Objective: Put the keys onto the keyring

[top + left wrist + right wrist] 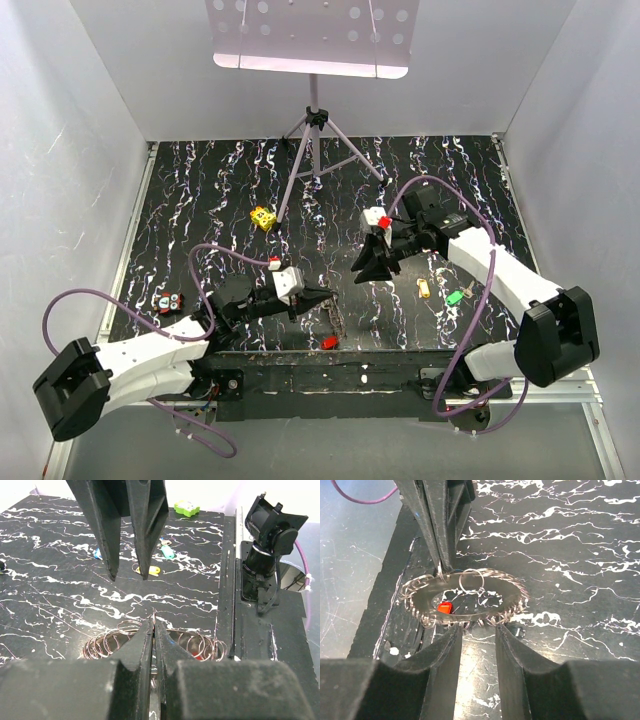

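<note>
Top view: left gripper [325, 296] is at the keyring [336, 318], near the table's [200, 200] front edge. Right gripper [368, 270] hangs just beyond it, fingers apart. Red key [329, 342] lies just beside the ring, at the very edge. Orange key [423, 288] & green key [455, 297] lie near each other further right, by the right arm. Yellow cube [263, 217] sits well back, near a tripod stand [315, 130].

Right wrist cam adds detail the top view lacks: left gripper [440, 565] has its fingers pressed together, tips pinching the keyring's [516, 592] rim. The red key [445, 607] shows through the ring's middle. Its own gripper [479, 630] is open, w/ nothing between the fingers.

Left wrist cam: own gripper [153, 622] closed to a thin slit over the ring's wire loops [107, 642]. Past the right gripper [127, 575] lie the orange key [150, 570] & a blue key [168, 551]; the arm hides the blue one from above.
</note>
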Robot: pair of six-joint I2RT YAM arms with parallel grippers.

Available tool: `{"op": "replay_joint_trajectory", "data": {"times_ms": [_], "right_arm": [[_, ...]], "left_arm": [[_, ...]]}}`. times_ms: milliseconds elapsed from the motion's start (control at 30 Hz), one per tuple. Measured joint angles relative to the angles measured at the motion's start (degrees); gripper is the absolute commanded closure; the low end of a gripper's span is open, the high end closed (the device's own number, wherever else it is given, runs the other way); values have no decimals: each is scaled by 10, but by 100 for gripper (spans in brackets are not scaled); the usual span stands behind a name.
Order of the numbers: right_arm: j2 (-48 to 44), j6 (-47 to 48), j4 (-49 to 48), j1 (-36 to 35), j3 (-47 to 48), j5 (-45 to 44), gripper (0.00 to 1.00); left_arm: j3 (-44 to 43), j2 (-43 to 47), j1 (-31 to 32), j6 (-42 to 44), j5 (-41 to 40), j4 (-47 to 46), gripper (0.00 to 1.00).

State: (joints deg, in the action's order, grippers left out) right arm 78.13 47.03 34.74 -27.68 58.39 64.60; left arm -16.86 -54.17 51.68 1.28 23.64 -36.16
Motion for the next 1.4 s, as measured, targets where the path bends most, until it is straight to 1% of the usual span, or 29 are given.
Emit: {"op": "replay_joint_trajectory", "data": {"times_ms": [300, 533, 700, 867, 1133, 1267, 1400], "right_arm": [[-26, 3, 5, 34, 0, 6, 59], [-33, 10, 18, 70, 0, 8, 60], [-40, 16, 33, 101, 2, 12, 60], [-40, 23, 53, 132, 12, 16, 61], [-41, 26, 61, 163, 15, 16, 62], [-53, 15, 57, 179, 15, 14, 60], [-95, 4, 44, 192, 0, 2, 56]], "left_arm": [[-44, 26, -30, 12, 48, 61, 100], [-88, 26, -63, -26, 91, 95, 100], [-105, 26, -77, -49, 118, 98, 100], [-121, 25, -87, -58, 140, 122, 100], [-125, 15, -113, -73, 165, 106, 100], [-125, 2, -119, -75, 172, 106, 100], [-142, -7, -122, -66, 174, 133, 100]]}}
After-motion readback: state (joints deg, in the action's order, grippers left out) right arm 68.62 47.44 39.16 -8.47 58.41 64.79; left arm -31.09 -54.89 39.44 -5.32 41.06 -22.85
